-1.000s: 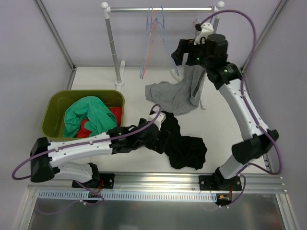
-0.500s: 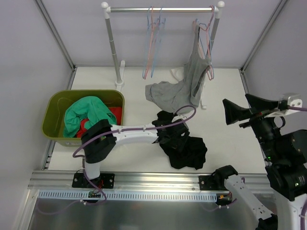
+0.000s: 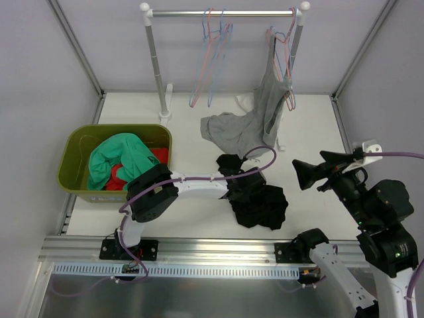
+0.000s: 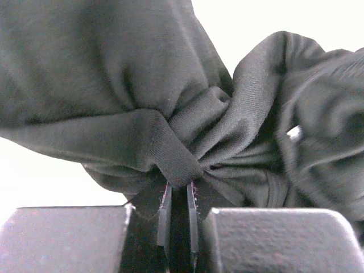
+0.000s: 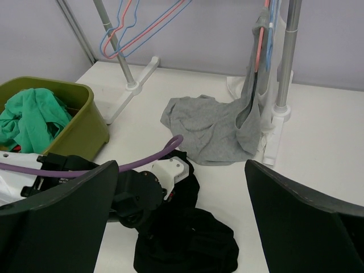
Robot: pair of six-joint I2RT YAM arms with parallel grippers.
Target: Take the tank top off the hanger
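**Top view:** grey knit tank top [image 3: 268, 112] hangs by strap from pink wire hanger [image 3: 289, 46] at right end of metal rail [image 3: 218, 12]. Lower body pools on white table [image 3: 185, 109]. Well apart from it, right gripper [image 3: 306, 173] spread wide, empty. At table centre, left gripper [image 3: 246, 189] sits on crumpled black garment [image 3: 262, 205].

**Left wrist view:** jaws pressed together, pinching ribbed black fold.

**Right wrist view:** grey fabric thin, limp, matte. Judgement: light, soft, stretchy; likely to snag on hanger. Take hold at strap near hanger shoulder, not at pooled hem.

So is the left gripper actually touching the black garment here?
Touching. The left wrist view shows the left gripper nearly shut, pinching a fold of the black garment.
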